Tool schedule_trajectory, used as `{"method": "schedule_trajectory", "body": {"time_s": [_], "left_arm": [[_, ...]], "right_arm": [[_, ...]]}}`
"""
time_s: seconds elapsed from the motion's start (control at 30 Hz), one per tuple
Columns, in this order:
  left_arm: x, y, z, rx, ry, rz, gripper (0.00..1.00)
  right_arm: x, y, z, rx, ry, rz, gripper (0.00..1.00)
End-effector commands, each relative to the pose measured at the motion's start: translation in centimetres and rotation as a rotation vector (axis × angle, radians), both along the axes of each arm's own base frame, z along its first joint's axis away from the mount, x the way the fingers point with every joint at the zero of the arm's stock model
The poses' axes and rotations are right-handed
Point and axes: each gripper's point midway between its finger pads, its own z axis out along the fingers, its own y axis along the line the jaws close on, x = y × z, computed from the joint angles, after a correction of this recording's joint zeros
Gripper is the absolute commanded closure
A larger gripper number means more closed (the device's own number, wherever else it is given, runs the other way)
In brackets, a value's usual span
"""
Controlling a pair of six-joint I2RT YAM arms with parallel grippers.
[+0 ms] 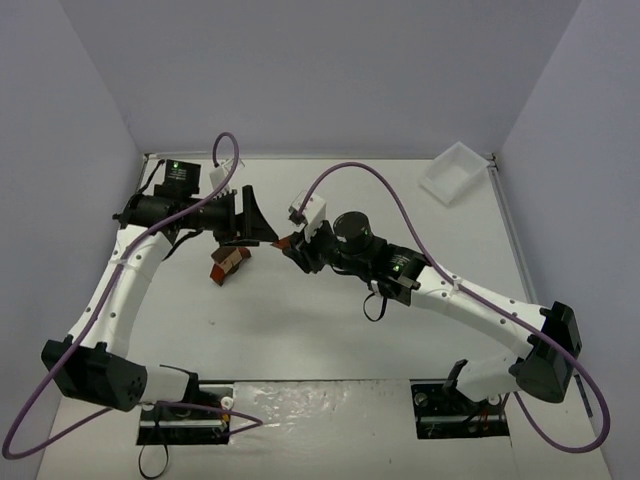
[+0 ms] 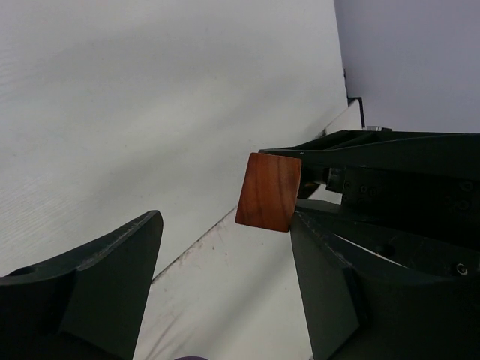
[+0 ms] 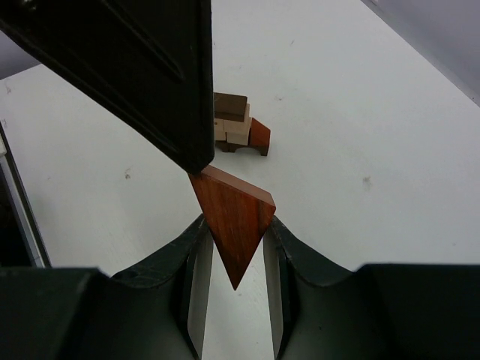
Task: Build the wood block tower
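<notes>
My right fingers [image 3: 172, 274] were clenched on a red-brown wedge [image 3: 234, 217], point down, above the counter [image 3: 360, 112] and short of the tower [image 3: 236, 129]. My left fingers [image 2: 105, 277] stood released either side of it, probably to take it over for a better placing grip.

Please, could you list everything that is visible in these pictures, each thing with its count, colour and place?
wedge: 1, red-brown, held between the two claws' meeting point, left of centre
block stack: 1, pale, red-brown and dark brown pieces, on the table left of centre
tray: 1, white, far right corner
table: 1, white, under everything
cables: 2, purple, one along each arm
arms: 2, white and black, near edge
left claw: 1, black, open, beside the wedge
right claw: 1, black, shut on the wedge
</notes>
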Motion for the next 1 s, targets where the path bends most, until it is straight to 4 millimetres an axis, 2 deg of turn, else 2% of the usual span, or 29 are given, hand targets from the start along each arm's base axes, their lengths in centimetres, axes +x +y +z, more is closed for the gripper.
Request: {"method": "schedule_trajectory", "body": {"time_s": [0.0,0.17,0.4,0.57,0.8,0.87,0.97], "left_arm": [[-0.8,-1.7,2.5,-0.102,0.006,-0.07,0.34],[-2.0,-3.5,2.5,-0.12,0.042,-0.137,0.35],[-2.3,-4.5,1.1,-0.094,0.067,-0.169,0.36],[-2.1,-4.5,0.5,-0.081,0.071,-0.176,0.57],[-2.9,-5.2,-0.4,-0.092,0.072,-0.256,0.59],[-3.0,-5.3,-0.4,-0.097,0.061,-0.275,0.65],[-3.1,-5.4,0.1,-0.118,0.031,-0.307,0.8]], "right_arm": [[-0.1,0.4,3.4,0.058,-0.085,0.025,0.96],[-0.3,0.7,3.8,0.057,-0.098,0.044,0.96],[-0.5,0.6,4.0,0.063,-0.103,0.048,0.95],[-0.7,0.6,3.8,0.062,-0.097,0.054,0.95],[-1.2,0.6,4.0,0.077,-0.086,0.07,0.95],[-1.3,0.6,4.1,0.081,-0.084,0.075,0.95],[-1.4,0.6,4.4,0.091,-0.083,0.078,0.92]]}}
